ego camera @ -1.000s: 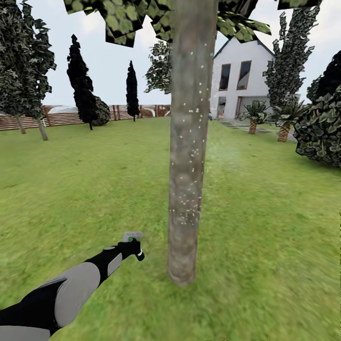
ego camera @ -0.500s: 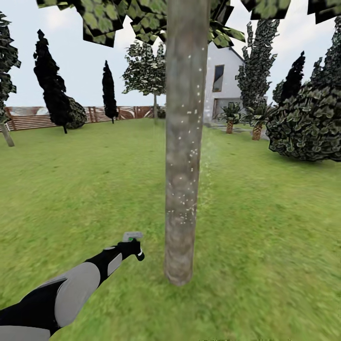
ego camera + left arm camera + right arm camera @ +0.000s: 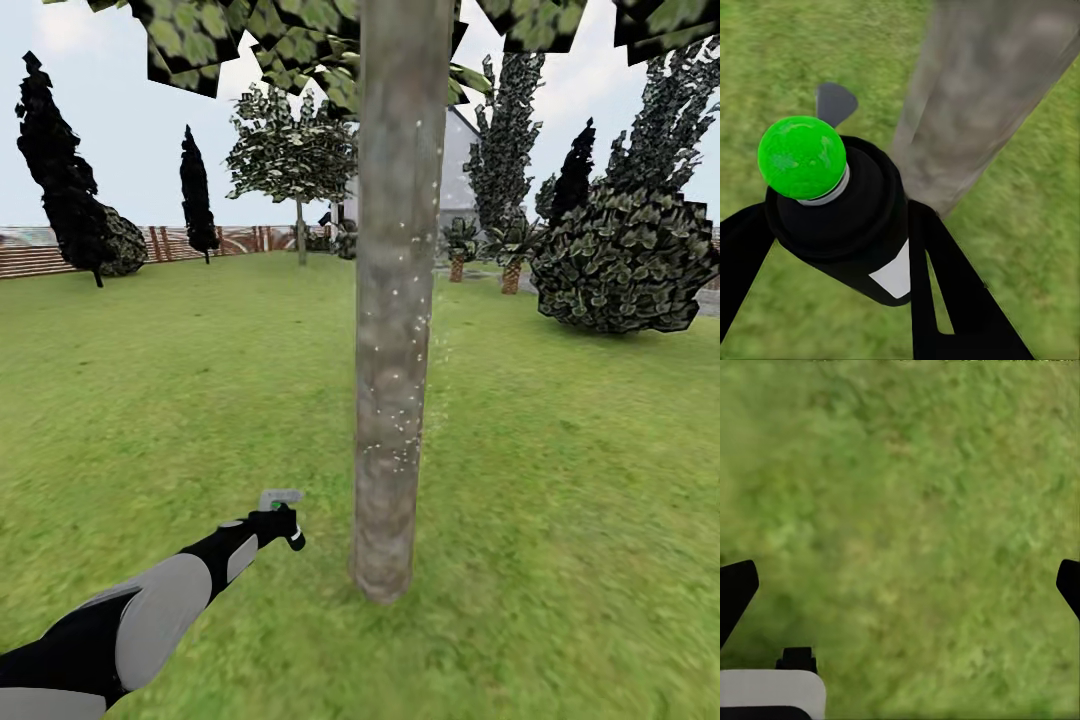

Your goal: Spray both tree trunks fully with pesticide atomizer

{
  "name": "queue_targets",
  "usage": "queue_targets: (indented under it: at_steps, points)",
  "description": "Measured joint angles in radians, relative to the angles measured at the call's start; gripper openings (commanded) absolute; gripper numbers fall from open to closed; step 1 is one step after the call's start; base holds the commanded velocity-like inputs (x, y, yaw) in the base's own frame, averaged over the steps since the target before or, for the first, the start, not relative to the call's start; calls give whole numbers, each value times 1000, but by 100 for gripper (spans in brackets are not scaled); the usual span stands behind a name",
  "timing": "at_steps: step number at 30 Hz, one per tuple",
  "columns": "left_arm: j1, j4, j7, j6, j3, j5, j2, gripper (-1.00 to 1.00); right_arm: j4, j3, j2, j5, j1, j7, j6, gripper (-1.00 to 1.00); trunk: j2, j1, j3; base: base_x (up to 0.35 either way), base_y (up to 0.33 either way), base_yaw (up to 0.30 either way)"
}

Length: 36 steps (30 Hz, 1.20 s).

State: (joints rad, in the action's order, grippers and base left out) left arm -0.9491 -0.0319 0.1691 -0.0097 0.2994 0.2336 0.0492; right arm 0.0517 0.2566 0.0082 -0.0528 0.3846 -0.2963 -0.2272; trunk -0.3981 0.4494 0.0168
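left hand (image 3: 283, 527) out low over the lawn (image 3: 170, 400), clamped on the atomizer (image 3: 280, 499); pale spray head showing just above the fingers in the head view. in the left wrist view, dark bottle (image 3: 847, 225) wedged between both black fingers (image 3: 945, 292), white label patch on its side, a bright green ball on top, grey trigger tip beyond it. contents of the bottle hidden by its dark wall.

trunk (image 3: 395, 300) upright just right of the hand, apart from it, base planted in grass. fine white pesticide specks (image 3: 405, 430) scattered up its middle and lower bark, thicker toward the right edge, a few drifting beside it.

right hand (image 3: 900, 585) spread wide, holding nothing, black fingertips at both edges of the right wrist view, grass below.

open lawn on all sides of the trunk. fence (image 3: 60, 255) far back at left, dark cypresses (image 3: 60, 170) before it, big leafy bush (image 3: 620, 260) at right, well apart from the trunk. leaf canopy (image 3: 250, 40) overhead.
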Motion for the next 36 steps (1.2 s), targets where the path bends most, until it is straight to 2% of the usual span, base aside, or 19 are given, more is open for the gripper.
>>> queue_targets:
  at_steps: [6,36]
  points:
    - [0,0,0,0,0,-1,0,-100,0,0,0,0,0,0,0,100,0,0,0,0,350,-197]
    - [0,2,0,-1,-1,0,3,-100,0,0,0,0,0,-1,1,100,0,0,0,-16,350,-299]
